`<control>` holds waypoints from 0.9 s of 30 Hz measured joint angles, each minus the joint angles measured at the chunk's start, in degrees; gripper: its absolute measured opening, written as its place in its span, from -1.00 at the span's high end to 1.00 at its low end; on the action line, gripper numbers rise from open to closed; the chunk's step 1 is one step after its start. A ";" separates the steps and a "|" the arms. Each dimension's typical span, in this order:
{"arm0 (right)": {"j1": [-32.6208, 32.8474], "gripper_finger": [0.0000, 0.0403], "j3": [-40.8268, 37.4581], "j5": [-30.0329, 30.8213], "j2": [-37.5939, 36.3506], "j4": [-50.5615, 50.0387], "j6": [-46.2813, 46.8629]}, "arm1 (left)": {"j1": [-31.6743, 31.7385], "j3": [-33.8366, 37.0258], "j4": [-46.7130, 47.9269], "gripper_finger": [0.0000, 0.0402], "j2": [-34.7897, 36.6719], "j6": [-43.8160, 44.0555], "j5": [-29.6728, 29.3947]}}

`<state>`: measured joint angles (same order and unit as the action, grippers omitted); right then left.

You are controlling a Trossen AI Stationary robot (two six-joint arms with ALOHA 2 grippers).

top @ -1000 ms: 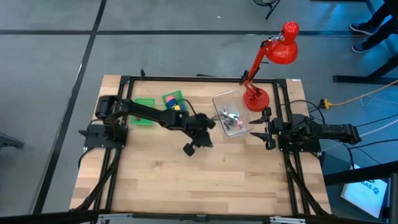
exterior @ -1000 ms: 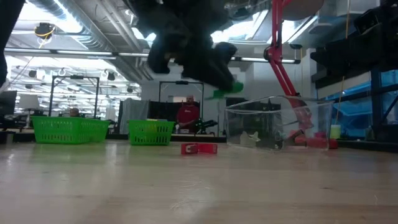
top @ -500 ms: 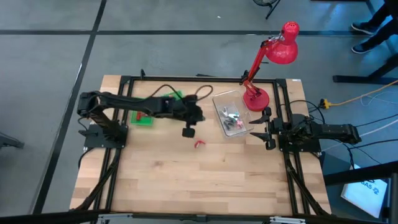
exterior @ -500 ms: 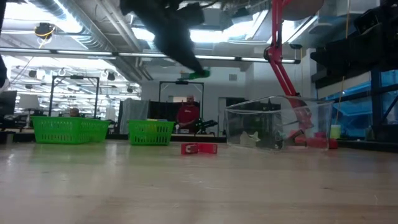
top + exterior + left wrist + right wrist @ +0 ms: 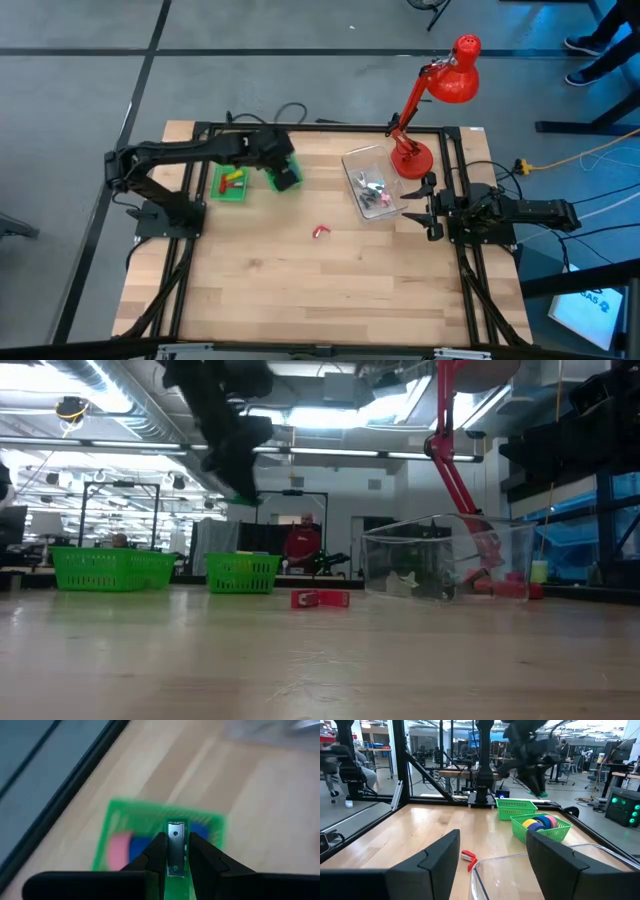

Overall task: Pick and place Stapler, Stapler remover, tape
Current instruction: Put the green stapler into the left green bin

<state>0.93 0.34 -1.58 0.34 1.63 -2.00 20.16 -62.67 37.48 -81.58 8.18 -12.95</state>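
Observation:
My left gripper (image 5: pixel 284 176) hangs above the green bin (image 5: pixel 119 815) that holds the pink and blue tape rolls (image 5: pixel 125 849), and it is shut on a green stapler (image 5: pixel 175 836) with a silver metal face. In the low view the stapler (image 5: pixel 243 500) shows green below the raised gripper. The yellow, blue and pink tape rolls (image 5: pixel 542 822) lie in the bin nearer the table's right. The red stapler remover (image 5: pixel 320 232) lies flat on the bare wood mid-table. My right gripper (image 5: pixel 428 209) waits open at the table's right edge. My left gripper pinches the green stapler between its two fingers, across the narrow silver metal strip (image 5: pixel 175 831). The fingers (image 5: pixel 159 851) slant down from above. The stapler is lifted clear, well above the bins and the table.
A second green bin (image 5: pixel 231 184), toward the table's left, holds red and yellow items. A clear plastic box (image 5: pixel 372 182) of small parts and a red desk lamp (image 5: pixel 412 158) stand toward the far right. Bare wood lies along the near half. People sit in the room beyond.
My left gripper has swung from above the table's middle toward the far left, carrying the green stapler aloft until it hangs over the tape bin. As it left, the red stapler remover came into sight on the wood and has stayed put.

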 joint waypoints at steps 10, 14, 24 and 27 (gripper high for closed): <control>-0.02 -0.15 0.00 0.00 0.01 0.00 0.01 | 9.97 0.00 20.63 0.74 2.55 9.00 1.02; -0.01 -0.15 0.00 0.00 0.01 -0.01 0.01 | 12.73 0.00 27.94 0.73 2.68 10.52 4.51; -0.02 -0.15 0.00 0.00 0.01 0.00 0.02 | 18.58 3.80 39.54 0.68 2.77 10.71 7.17; 0.00 -0.15 0.00 0.00 0.00 0.00 0.00 | 19.10 4.17 38.96 0.59 2.77 10.38 7.50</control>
<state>0.93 0.34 -1.58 0.34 1.63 -2.00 39.25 -58.50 76.44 -78.81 18.56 -5.45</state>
